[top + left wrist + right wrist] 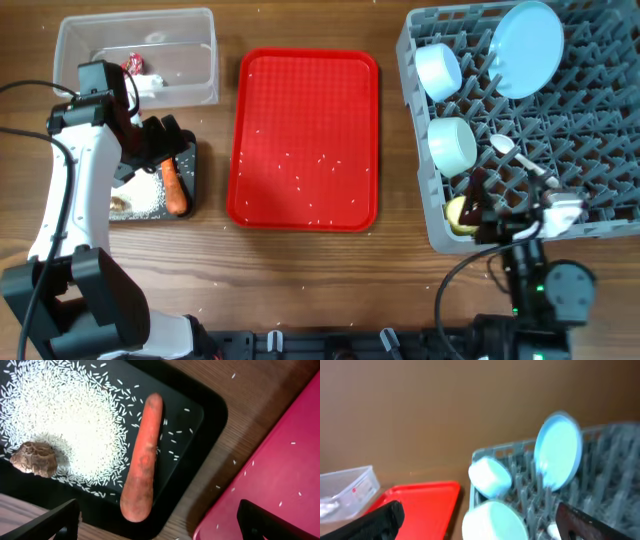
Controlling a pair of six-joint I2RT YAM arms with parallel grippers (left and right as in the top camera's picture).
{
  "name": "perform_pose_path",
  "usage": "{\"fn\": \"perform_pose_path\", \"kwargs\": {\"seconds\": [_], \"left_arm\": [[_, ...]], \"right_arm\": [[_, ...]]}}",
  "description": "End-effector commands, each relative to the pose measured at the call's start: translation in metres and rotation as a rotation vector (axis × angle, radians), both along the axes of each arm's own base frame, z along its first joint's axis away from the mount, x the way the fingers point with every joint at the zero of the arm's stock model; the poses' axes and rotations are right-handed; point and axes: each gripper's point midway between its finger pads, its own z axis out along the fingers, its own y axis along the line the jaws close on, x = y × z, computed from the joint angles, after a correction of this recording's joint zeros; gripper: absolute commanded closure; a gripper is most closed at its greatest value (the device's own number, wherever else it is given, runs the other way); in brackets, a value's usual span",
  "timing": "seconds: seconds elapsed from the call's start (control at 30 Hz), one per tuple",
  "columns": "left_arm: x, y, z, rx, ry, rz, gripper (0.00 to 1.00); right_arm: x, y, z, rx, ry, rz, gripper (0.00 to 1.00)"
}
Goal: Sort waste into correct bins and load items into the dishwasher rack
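Left wrist view: the carrot (142,460) lies in the black tray (200,415) beside a rice (60,415) heap and a brown lump (35,458). The left end effector (157,520) hangs above it, spread wide, empty. Farther off, the wrapper (133,66) sits in the clear tub (208,50). At right, plate (526,47), bowls (438,68), spoon (503,145) and cup (458,213) sit in the rack (600,160); the right end effector (482,522) gapes wide, empty.

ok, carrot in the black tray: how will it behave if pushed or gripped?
Carrot looks solid, so probably stiff. It tapers, so a grip near the thin end may slip. Round-bodied and lying flat in the black tray, it would likely roll if pushed sideways.
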Motion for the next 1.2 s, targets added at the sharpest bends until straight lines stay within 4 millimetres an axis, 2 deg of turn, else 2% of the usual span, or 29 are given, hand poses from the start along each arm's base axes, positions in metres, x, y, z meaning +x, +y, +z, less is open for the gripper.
{"fn": "perform_pose_path", "kwargs": {"seconds": [0.0, 0.07, 0.1, 0.57, 0.63, 0.67, 0.73, 0.77, 0.8, 0.9, 0.97, 1.17], "left_arm": [[0.003, 0.001, 0.006, 0.011, -0.018, -0.007, 0.00], [0.003, 0.001, 0.006, 0.011, -0.018, -0.007, 0.00], [0.003, 0.001, 0.006, 0.011, -0.018, -0.007, 0.00], [0.003, 0.001, 0.006, 0.011, -0.018, -0.006, 0.00], [-0.001, 0.013, 0.014, 0.086, -0.022, 0.011, 0.00], [-0.002, 0.006, 0.033, 0.080, -0.086, 0.002, 0.00], [0.021, -0.005, 0.070, 0.093, -0.309, -0.030, 0.00], [0.037, -0.014, 0.099, 0.112, -0.503, -0.057, 0.00], [0.040, -0.020, 0.116, 0.122, -0.611, -0.070, 0.00], [0.028, -0.038, 0.148, 0.105, -0.917, -0.123, 0.00], [0.006, -0.046, 0.146, 0.103, -1.048, -0.149, 0.00], [-0.058, -0.065, 0.107, 0.125, -1.360, -0.199, 0.00]], "right_arm": [[0.002, -0.004, -0.033, 0.142, -0.038, -0.033, 0.00], [0.004, -0.010, -0.053, 0.176, -0.023, -0.067, 0.00], [0.005, -0.011, -0.057, 0.200, -0.018, -0.075, 0.00], [0.006, -0.011, -0.060, 0.229, -0.003, -0.074, 0.00], [0.006, -0.011, -0.060, 0.229, -0.003, -0.074, 0.00], [0.006, -0.011, -0.060, 0.229, -0.003, -0.074, 0.00], [0.006, -0.011, -0.060, 0.229, -0.003, -0.074, 0.00], [0.006, -0.011, -0.060, 0.229, -0.003, -0.074, 0.00], [0.006, -0.011, -0.060, 0.229, -0.003, -0.074, 0.00], [0.006, -0.011, -0.060, 0.229, -0.003, -0.074, 0.00], [0.006, -0.011, -0.060, 0.229, -0.003, -0.074, 0.00], [0.006, -0.011, -0.060, 0.229, -0.003, -0.074, 0.00]]}}
